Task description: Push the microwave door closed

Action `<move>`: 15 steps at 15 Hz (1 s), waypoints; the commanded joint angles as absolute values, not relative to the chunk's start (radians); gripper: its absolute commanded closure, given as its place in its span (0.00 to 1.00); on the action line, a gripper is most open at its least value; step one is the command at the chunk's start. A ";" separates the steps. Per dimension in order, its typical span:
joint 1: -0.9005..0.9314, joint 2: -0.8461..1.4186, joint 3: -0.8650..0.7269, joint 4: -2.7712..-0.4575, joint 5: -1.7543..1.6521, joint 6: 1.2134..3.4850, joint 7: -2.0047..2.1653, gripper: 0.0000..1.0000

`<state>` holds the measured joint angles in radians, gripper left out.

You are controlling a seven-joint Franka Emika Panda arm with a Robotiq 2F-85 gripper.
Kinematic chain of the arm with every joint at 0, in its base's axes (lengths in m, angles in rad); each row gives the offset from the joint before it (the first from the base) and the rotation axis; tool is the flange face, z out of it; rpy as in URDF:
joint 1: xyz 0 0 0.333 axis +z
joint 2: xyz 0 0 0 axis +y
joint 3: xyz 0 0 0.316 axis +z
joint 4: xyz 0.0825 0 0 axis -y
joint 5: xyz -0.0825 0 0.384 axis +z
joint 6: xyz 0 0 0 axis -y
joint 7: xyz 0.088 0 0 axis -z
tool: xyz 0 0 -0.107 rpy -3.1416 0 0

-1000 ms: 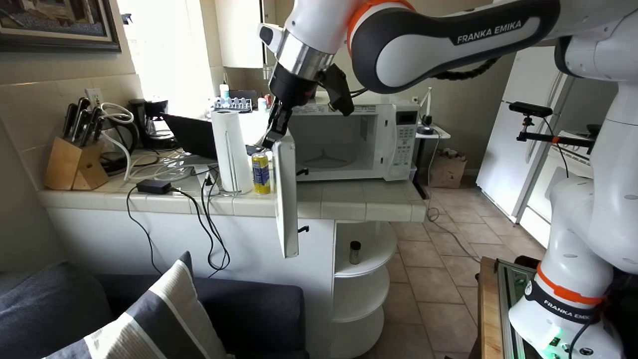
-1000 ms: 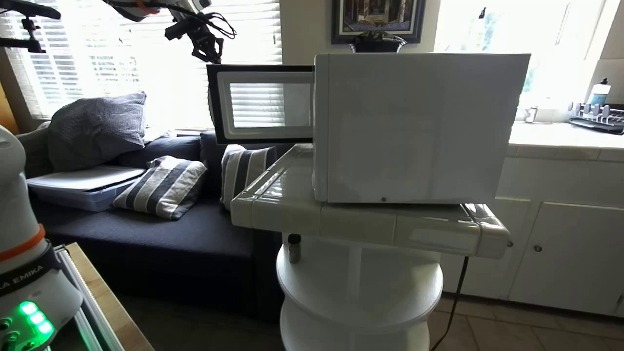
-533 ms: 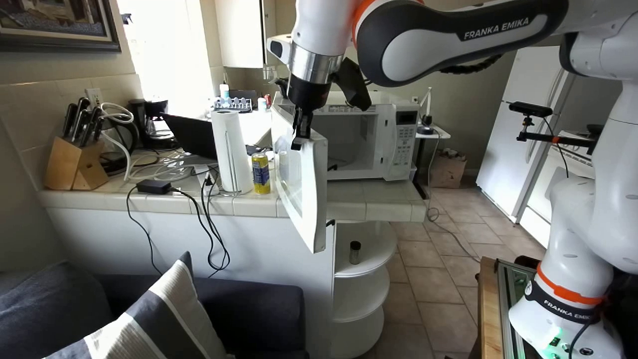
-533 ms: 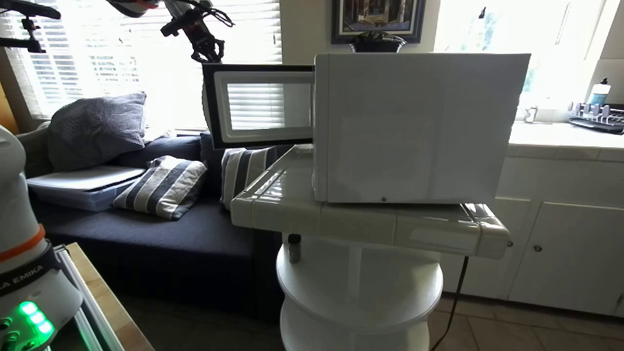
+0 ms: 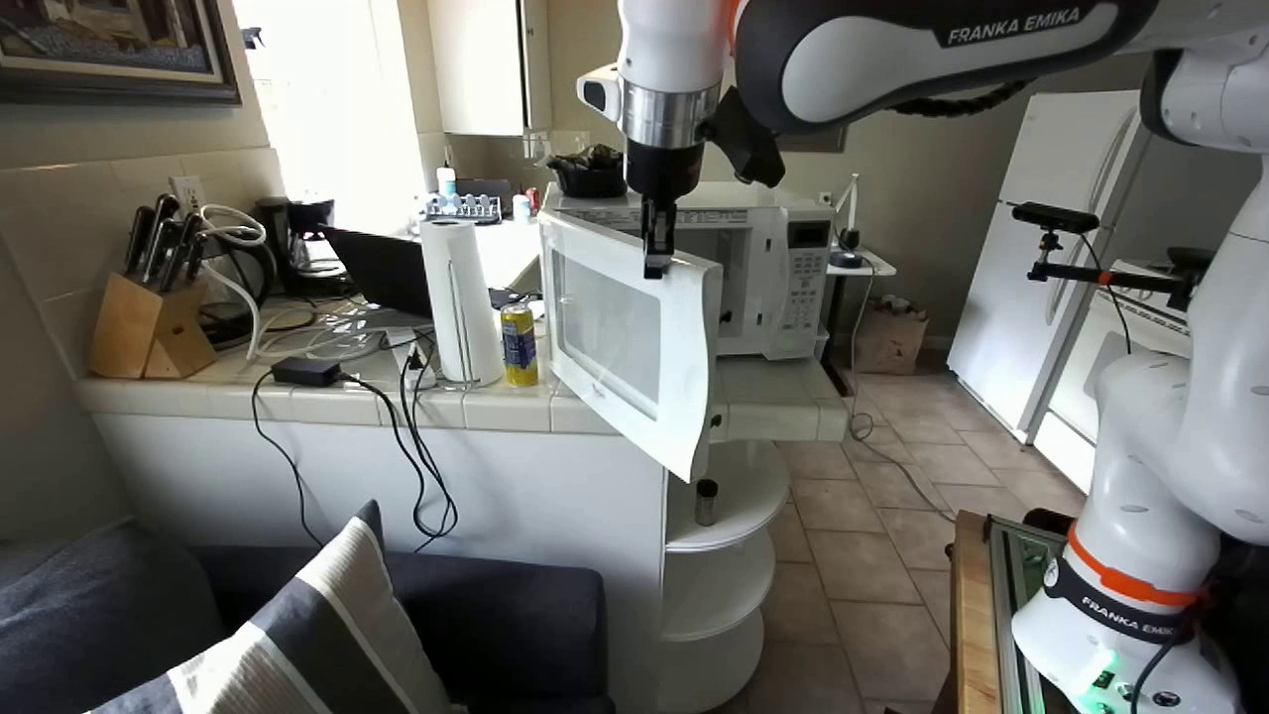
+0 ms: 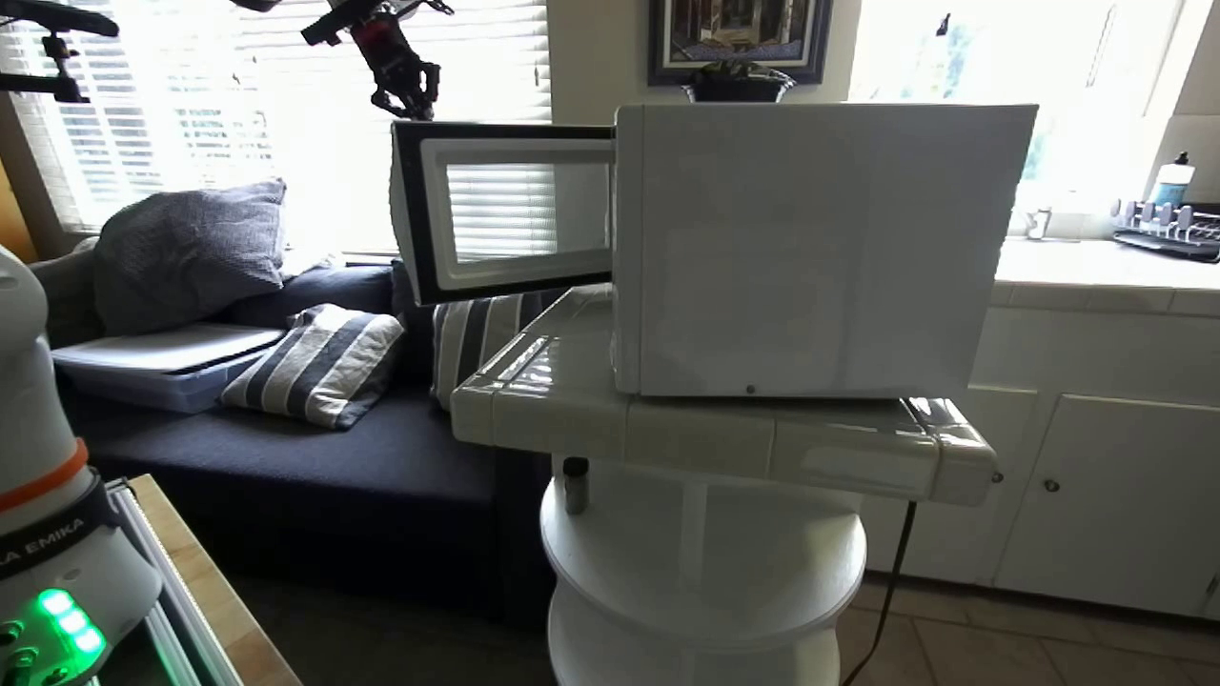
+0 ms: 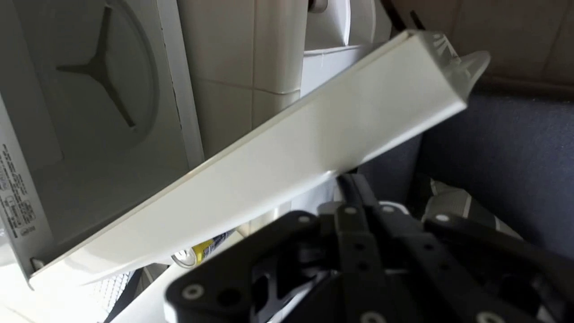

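Note:
The microwave door [image 5: 684,397] is a white panel with a large window. It stands partly open, swung out past the counter's front edge. In an exterior view it extends leftward from the white microwave [image 6: 820,248], its inner side showing [image 6: 434,214]. In the wrist view its white top edge [image 7: 269,166] runs diagonally, with the microwave's open cavity [image 7: 134,170] beyond. My gripper [image 5: 658,270] points down at the door's outer face, near its upper free corner. In the wrist view the gripper [image 7: 354,176] has its fingers together, empty, with tips at the door's edge, seemingly touching it.
A yellow can [image 5: 519,344] and a paper towel roll [image 5: 460,302] stand on the tiled counter [image 5: 783,392] left of the door. A plant pot [image 5: 592,174] sits on the microwave. Rounded shelves [image 5: 739,496] with a small jar [image 5: 706,503] are below. A sofa [image 6: 381,486] stands in front.
The door has swung partway toward the microwave, from nearly edge-on to showing its outer face. My gripper has moved with it, to the right in an exterior view, and turned more upright.

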<state>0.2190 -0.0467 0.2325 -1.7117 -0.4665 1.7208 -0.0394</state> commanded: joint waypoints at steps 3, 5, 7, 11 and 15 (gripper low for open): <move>0.169 -0.106 0.173 -1.814 -0.430 1.757 -0.074 1.00; 0.151 -0.120 0.153 -1.843 -0.431 1.763 -0.072 1.00; 0.131 -0.138 0.135 -1.877 -0.467 1.789 -0.049 1.00; 0.083 -0.172 0.098 -1.929 -0.517 1.833 -0.014 1.00; 0.029 -0.201 0.067 -1.973 -0.610 1.900 0.069 1.00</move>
